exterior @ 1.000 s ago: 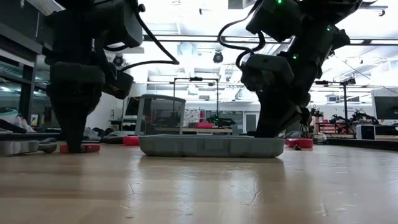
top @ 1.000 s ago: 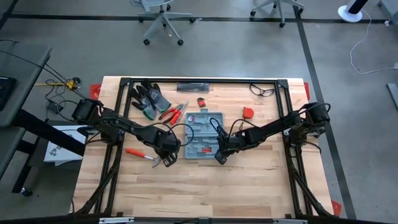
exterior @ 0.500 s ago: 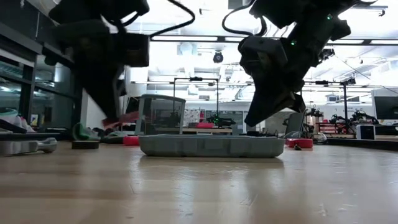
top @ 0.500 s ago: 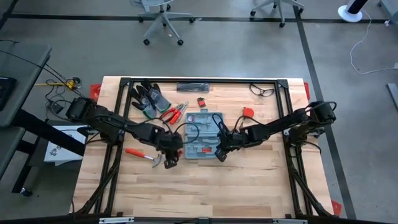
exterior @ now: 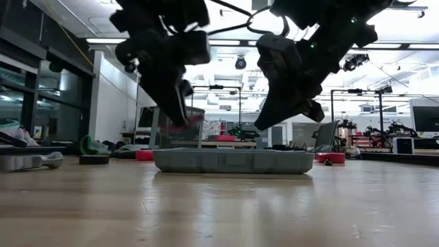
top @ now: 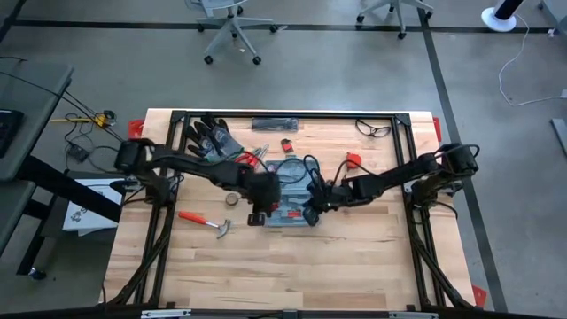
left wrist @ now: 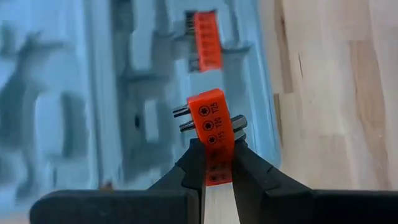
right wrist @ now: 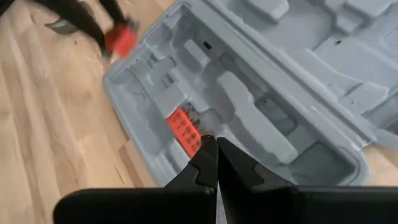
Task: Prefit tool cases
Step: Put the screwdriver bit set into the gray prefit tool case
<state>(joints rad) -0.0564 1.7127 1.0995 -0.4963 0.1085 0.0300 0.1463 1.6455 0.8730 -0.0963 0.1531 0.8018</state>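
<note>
the left gripper (left wrist: 217,163) has its fingers (left wrist: 194,163) closed narrowly on an orange bit holder (left wrist: 212,140), pinching its lower end so the numbered face and the dark bit tips stand clear above the grip; in the high view it hangs at the centre of the frame, over the lower left corner of the tool case (top: 291,190). the right gripper (right wrist: 216,163) has its fingers pressed fully together and empty, poised just above the case near a second orange bit holder (right wrist: 185,132) already seated in its recess. the tool case lies open and flat in the middle of the bench (top: 354,266), its moulded blue-grey recesses facing up. it looks like light, thin, fairly stiff plastic that would slide on the smooth wood if pushed sideways, so pressing a part in probably calls for a straight downward push or for a steadying touch on the rim. the rim or an outer wall seems the best place to hold it. the bit holder looks small, rigid and smooth, so the pinch across its flat faces suits it. a hammer (top: 203,220), gloves (top: 213,139) and pliers (top: 246,159) lie in the left half of the high view.
</note>
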